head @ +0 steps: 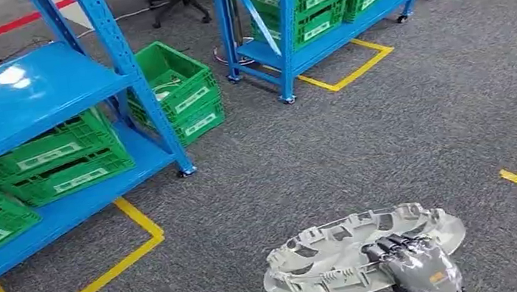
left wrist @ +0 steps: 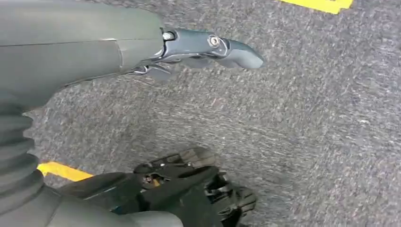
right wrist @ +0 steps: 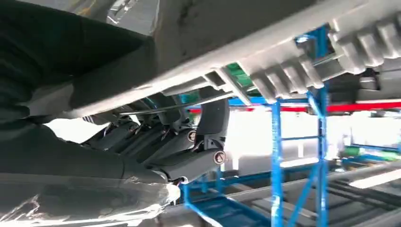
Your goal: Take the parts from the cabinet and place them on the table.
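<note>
One wheel cover (head: 362, 252) in right hand (head: 417, 265)

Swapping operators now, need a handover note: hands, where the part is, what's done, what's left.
Right hand: grips the grey round part at its rim, holding it roughly flat above the grey carpet.
Left hand: holds nothing, hanging over the carpet.
Surroundings: blue racks with green crates to the left and ahead.
Done: one part is in hand and off the shelving.
Left: carry it to the table and set it down; no table visible from the head view yet.
</note>
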Tool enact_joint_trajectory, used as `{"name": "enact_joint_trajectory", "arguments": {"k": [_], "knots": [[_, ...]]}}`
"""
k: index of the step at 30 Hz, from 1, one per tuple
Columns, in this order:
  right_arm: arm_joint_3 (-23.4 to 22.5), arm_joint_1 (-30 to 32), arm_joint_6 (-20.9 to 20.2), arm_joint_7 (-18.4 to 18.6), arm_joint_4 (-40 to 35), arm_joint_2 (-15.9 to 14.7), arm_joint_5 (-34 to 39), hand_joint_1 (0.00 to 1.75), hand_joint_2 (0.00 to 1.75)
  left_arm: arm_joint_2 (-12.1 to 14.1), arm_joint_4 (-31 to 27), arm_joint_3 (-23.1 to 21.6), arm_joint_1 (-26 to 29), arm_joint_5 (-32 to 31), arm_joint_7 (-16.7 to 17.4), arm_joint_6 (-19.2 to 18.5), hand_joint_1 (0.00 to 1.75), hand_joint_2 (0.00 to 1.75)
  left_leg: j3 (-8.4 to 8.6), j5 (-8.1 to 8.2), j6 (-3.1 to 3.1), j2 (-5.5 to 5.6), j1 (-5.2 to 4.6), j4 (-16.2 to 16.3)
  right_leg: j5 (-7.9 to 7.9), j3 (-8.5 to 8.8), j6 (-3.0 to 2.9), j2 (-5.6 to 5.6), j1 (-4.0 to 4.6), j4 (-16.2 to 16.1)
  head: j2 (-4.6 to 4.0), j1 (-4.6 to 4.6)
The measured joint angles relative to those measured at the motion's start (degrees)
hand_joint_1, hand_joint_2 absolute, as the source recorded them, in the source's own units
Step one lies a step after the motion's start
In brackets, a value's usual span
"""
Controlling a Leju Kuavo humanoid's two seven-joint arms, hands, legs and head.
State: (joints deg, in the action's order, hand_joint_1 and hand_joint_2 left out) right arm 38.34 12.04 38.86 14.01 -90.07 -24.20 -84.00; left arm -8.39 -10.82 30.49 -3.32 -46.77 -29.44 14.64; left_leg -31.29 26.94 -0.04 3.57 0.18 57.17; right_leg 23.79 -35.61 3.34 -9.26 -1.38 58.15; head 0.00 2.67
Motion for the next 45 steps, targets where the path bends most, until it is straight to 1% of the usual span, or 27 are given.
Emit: {"name": "enact_joint_trajectory", "arguments": {"k": [1,2,3,4,6,7,10,11,16,17,18,19,21,22,25,26,27,31,32,34,35,37,38,40,41,42,45], "knots": [[0.04,0.14,0.00,0.00,0.00,0.00,0.04,1.75,1.75,-0.15,0.00,0.00,-0.08,0.00,0.00,0.00,0.00,1.75,0.08,-0.39,0.58,-1.08,0.58,-0.65,-0.09,-0.70,0.29,-0.54,-0.04,0.10,0.00,-0.13],[0.07,0.36,0.00,-0.13,0.00,0.00,0.04,1.75,1.75,-0.06,-0.02,0.00,-0.24,0.00,0.00,0.00,0.00,1.75,0.17,-0.47,0.72,-1.61,0.39,-0.65,0.51,-0.95,0.34,1.91,0.30,0.85,0.00,0.09],[0.09,0.15,-0.02,-0.22,-0.09,0.00,0.09,1.75,1.75,-0.15,-0.02,0.00,-0.25,0.00,0.00,0.00,0.00,1.75,0.15,-0.44,1.12,-2.27,0.33,-0.69,2.83,-2.56,0.56,6.23,0.64,4.43,0.00,0.99],[0.09,-0.02,-0.11,-0.24,-0.09,0.02,0.13,1.75,1.75,-0.20,-0.02,0.00,-0.09,0.00,0.00,0.00,0.00,1.75,0.17,-0.36,1.23,-3.18,0.14,-0.66,5.26,-4.75,0.77,8.00,0.63,9.24,0.00,1.12],[0.11,0.07,-0.15,-0.24,-0.07,0.04,0.13,1.75,1.75,-0.11,-0.02,0.04,0.27,0.02,0.04,0.00,0.00,1.75,0.18,-0.25,1.39,-4.99,-0.11,-0.62,8.52,-8.65,0.88,9.00,0.58,17.78,0.00,1.09],[0.11,0.10,-0.17,-0.22,-0.07,0.04,0.13,1.75,1.75,-0.07,-0.02,0.07,0.31,0.00,0.07,-0.02,0.00,1.75,0.23,-0.21,1.40,-5.83,-0.13,-0.61,8.20,-8.90,0.87,9.02,0.58,18.45,0.00,1.10],[0.09,0.14,-0.33,-0.22,-0.07,0.04,0.15,1.75,1.75,-0.15,-0.02,0.07,0.15,0.00,0.09,-0.04,0.00,1.75,0.82,0.22,1.09,-7.94,-0.13,-0.60,2.05,-1.55,0.72,10.57,0.60,6.02,0.00,1.12],[0.09,0.10,-0.33,-0.24,-0.09,0.04,0.15,1.75,1.75,-0.15,-0.02,0.07,0.13,0.00,0.09,-0.11,0.00,1.75,1.22,0.48,0.70,-8.53,-0.35,-0.56,1.40,1.35,0.72,13.80,0.83,0.78,0.00,1.12],[0.07,0.06,-0.35,-0.20,-0.20,0.04,0.22,1.75,1.75,-0.09,-0.04,0.07,-0.07,0.00,0.11,-0.15,0.00,1.75,1.60,0.70,-0.63,-11.17,-0.72,-0.70,1.08,1.11,-1.35,10.78,1.16,0.49,0.00,0.86],[0.07,0.12,-0.35,-0.17,-0.20,0.04,0.22,1.75,1.75,-0.09,-0.07,0.07,-0.11,0.00,0.11,-0.15,0.00,1.75,1.47,1.24,-1.02,-10.15,-0.54,-0.43,0.88,1.23,-1.67,10.34,0.78,0.30,0.00,0.81],[0.09,0.05,-0.35,-0.11,-0.22,0.04,0.24,1.75,1.75,-0.09,-0.07,0.07,-0.18,-0.02,0.09,-0.15,0.00,1.75,0.31,3.43,-1.29,-6.42,-0.45,2.39,0.73,1.05,-2.00,9.59,0.70,0.28,0.00,0.33],[0.11,-0.04,-0.35,-0.11,-0.24,0.04,0.22,1.75,1.75,-0.09,-0.07,0.07,-0.12,-0.02,0.11,-0.15,0.00,1.75,-1.84,5.95,-1.35,-4.82,-0.35,7.03,0.61,0.86,-2.20,8.96,0.67,0.28,0.00,0.22],[0.13,0.01,-0.41,0.09,-0.22,0.04,0.22,1.75,1.75,-0.09,-0.07,0.09,0.21,-0.02,0.11,-0.15,0.00,1.75,-6.50,9.47,-1.42,-3.89,-0.31,16.38,0.46,0.52,-2.40,7.31,0.71,0.29,0.00,0.20],[0.15,0.05,-0.42,0.22,-0.22,0.04,0.24,1.75,1.75,-0.09,-0.07,0.11,0.42,-0.02,0.11,-0.15,0.00,1.75,-7.50,9.28,-1.40,-3.73,-0.31,17.96,0.40,0.46,-2.36,6.41,0.71,0.30,0.00,0.20],[0.28,0.09,-0.55,0.22,-0.22,0.04,0.24,1.75,1.75,-0.04,-0.07,0.11,0.37,-0.02,0.11,-0.18,0.00,1.75,-3.49,2.44,-1.02,-3.05,-0.17,8.79,0.08,0.46,-1.98,3.75,0.61,0.32,0.00,0.20],[0.31,0.08,-0.57,0.22,-0.22,0.04,0.24,1.75,1.75,0.00,-0.07,0.11,0.34,-0.02,0.11,-0.18,0.00,1.75,-0.99,0.15,-0.87,-1.04,-0.01,3.60,-0.05,0.43,-1.76,2.96,0.51,0.32,0.00,0.18],[0.33,0.01,-0.59,0.24,-0.22,0.04,0.24,1.75,1.75,0.00,-0.07,0.13,0.35,-0.02,0.11,-0.22,0.00,1.75,0.20,0.18,-0.68,2.94,0.31,0.61,-0.16,0.13,-1.37,2.33,0.69,0.55,0.00,0.18],[0.37,0.19,-0.90,0.37,-0.22,0.07,0.39,1.75,1.75,-0.02,-0.07,0.17,0.35,-0.02,0.09,-0.42,0.00,1.75,0.30,0.15,0.34,0.51,0.00,-0.17,-1.27,-0.92,0.28,-0.67,0.07,-0.44,0.00,0.26],[0.55,0.25,-0.94,0.31,-0.22,0.04,0.46,1.75,1.75,-0.11,-0.07,0.20,0.27,-0.02,0.09,-0.44,0.00,1.75,0.46,-0.44,0.91,-0.78,0.51,-0.86,-1.32,-1.62,0.41,-0.27,0.08,0.06,0.00,0.24],[0.68,0.13,-0.98,0.20,-0.22,0.07,0.50,1.75,1.75,-0.09,-0.07,0.24,0.17,-0.02,0.09,-0.44,0.00,1.75,0.48,-0.45,1.48,-2.24,0.23,-0.97,2.30,-4.14,0.64,6.68,0.78,5.35,0.00,1.03],[0.77,-0.07,-1.03,0.20,-0.22,0.09,0.55,1.75,1.75,-0.11,-0.07,0.28,0.39,-0.02,0.09,-0.48,0.00,1.75,0.50,-0.39,1.57,-3.22,0.01,-0.96,4.83,-6.38,0.84,8.19,0.70,10.38,0.00,1.07],[0.94,-0.05,-1.05,0.22,-0.13,0.11,0.61,1.75,1.75,0.04,-0.07,0.48,0.72,0.00,0.09,-0.50,0.00,1.75,0.47,-0.32,1.64,-5.11,-0.17,-0.92,7.71,-9.59,0.98,9.02,0.63,17.95,0.00,1.07],[0.96,-0.03,-1.07,0.22,-0.07,0.11,0.63,1.75,1.75,0.09,-0.07,0.55,0.73,0.00,0.09,-0.50,0.00,1.75,0.49,-0.28,1.62,-5.82,-0.20,-0.92,7.49,-9.45,1.02,9.07,0.63,18.22,0.00,1.05],[1.05,-0.04,-1.14,0.22,-0.02,0.11,0.83,1.75,1.75,0.07,-0.07,0.59,0.64,-0.02,0.09,-0.52,0.00,1.75,0.70,-0.08,1.37,-7.32,-0.20,-0.88,3.94,-5.03,0.92,9.63,0.64,11.38,0.00,1.07],[1.07,-0.04,-1.14,0.20,0.02,0.11,0.96,1.75,1.75,0.02,-0.07,0.61,0.64,-0.02,0.09,-0.55,0.00,1.75,0.97,0.12,1.18,-8.00,-0.19,-0.87,1.76,-1.20,0.87,10.82,0.65,5.25,0.00,1.05],[1.09,-0.11,-1.16,0.20,0.02,0.11,1.12,1.75,1.75,0.02,-0.07,0.63,0.65,-0.09,0.09,-0.55,0.00,1.75,1.31,0.37,0.79,-8.57,-0.40,-0.81,1.55,1.46,0.77,13.82,0.81,0.63,0.00,1.09],[1.22,-0.46,-1.20,0.15,0.15,0.24,1.31,1.75,1.75,0.15,-0.07,0.87,0.57,-0.13,0.09,-0.55,0.00,1.75,1.46,0.55,0.04,-9.94,-0.84,-0.73,1.38,1.57,-0.78,12.24,1.14,0.57,0.00,0.81]]}}
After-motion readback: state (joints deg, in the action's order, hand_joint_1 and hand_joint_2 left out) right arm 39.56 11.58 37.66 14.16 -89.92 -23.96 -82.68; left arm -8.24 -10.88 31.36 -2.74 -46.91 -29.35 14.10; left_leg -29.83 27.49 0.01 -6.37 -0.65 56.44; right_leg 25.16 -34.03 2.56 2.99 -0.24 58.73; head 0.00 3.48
